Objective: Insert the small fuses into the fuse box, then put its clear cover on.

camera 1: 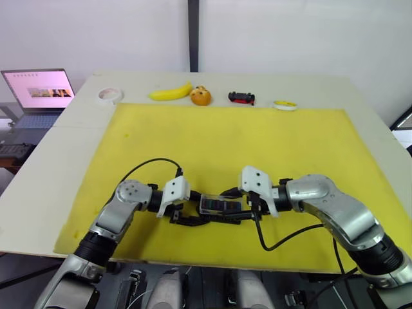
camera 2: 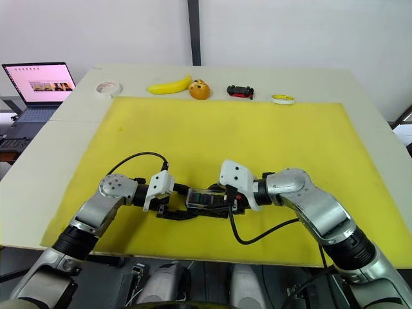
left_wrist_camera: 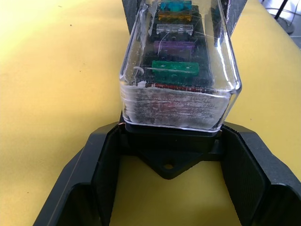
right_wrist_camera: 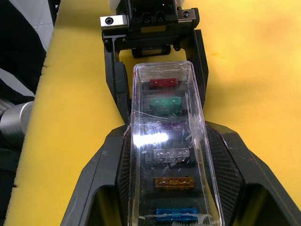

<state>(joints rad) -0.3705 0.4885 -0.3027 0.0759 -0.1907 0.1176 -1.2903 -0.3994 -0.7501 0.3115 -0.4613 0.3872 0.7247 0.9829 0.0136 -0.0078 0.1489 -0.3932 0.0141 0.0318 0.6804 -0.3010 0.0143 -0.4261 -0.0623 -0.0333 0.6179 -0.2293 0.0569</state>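
Observation:
The black fuse box [camera 1: 212, 219] lies on the yellow mat [camera 1: 225, 141] near the front edge, with the clear cover [left_wrist_camera: 178, 94] sitting over it. Under the cover, several small fuses stand in a row: red [right_wrist_camera: 163, 83], green [left_wrist_camera: 175, 69], purple [left_wrist_camera: 174, 46], clear, brown [right_wrist_camera: 175, 182] and blue [right_wrist_camera: 176, 214]. My left gripper [camera 1: 195, 210] holds the box's left end, its fingers [left_wrist_camera: 106, 174] against the base on both sides. From the other end, my right gripper [camera 1: 243, 207] clasps the cover, with its fingers [right_wrist_camera: 120, 160] tight along both long walls.
Along the table's far edge lie a tape roll [camera 1: 110, 95], a banana [camera 1: 171, 93], an orange fruit [camera 1: 200, 96], a black-and-red toy car [camera 1: 241, 98] and a small yellow-and-white disc [camera 1: 284, 104]. A laptop [camera 1: 38, 90] stands off to the far left.

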